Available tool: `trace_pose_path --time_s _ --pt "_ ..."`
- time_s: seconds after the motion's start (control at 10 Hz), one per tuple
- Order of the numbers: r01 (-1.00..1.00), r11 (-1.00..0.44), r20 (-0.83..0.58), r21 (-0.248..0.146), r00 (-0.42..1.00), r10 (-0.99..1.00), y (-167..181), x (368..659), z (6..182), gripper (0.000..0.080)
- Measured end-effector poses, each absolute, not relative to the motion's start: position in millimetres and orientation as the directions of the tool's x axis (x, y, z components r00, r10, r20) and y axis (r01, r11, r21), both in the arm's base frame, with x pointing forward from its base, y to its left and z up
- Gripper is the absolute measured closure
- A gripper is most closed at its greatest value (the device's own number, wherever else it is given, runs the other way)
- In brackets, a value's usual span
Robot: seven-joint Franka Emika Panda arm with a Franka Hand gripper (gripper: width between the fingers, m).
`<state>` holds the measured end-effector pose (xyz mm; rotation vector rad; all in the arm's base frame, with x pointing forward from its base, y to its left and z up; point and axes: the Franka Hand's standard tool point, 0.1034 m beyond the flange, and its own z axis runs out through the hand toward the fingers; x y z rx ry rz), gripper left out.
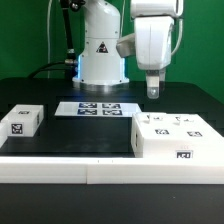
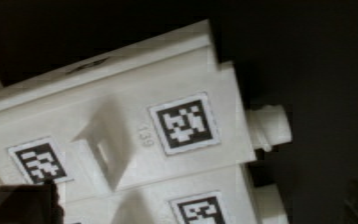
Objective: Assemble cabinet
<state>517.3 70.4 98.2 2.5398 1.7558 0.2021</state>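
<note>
The cabinet (image 1: 175, 138) is a big white box with black-and-white tags, lying on the black table at the exterior view's right near the front edge. It fills the wrist view (image 2: 105, 115), where several tags and a short round stub (image 2: 270, 128) on its side show. My gripper (image 1: 153, 92) hangs above the cabinet's far left corner, clear of it. It is open and empty. One dark finger (image 2: 16, 205) shows at the edge of the wrist view.
A small white cube (image 1: 22, 120) with several tags sits at the exterior view's left. The marker board (image 1: 98, 107) lies flat in the middle, in front of the robot base (image 1: 102, 55). A white ledge (image 1: 70, 172) runs along the table's front.
</note>
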Motion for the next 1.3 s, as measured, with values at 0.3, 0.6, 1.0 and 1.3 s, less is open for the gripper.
trace_pose_path --time_s 0.3,0.6,1.0,1.3 --pt "0.9 -0.423 0.093 0.103 0.415 0.905 73.8 504.8 93.2 0.0002" --pt "0.839 -0.538 0.108 0.085 0.529 0.842 74.6 504.4 92.8 0.0002" --pt "0.401 -0.916 0.186 -0.013 0.901 0.392 68.0 488.1 80.9 0.0002" --pt "0.047 -0.994 0.165 -0.103 0.986 0.03 73.4 482.0 77.6 0.0002"
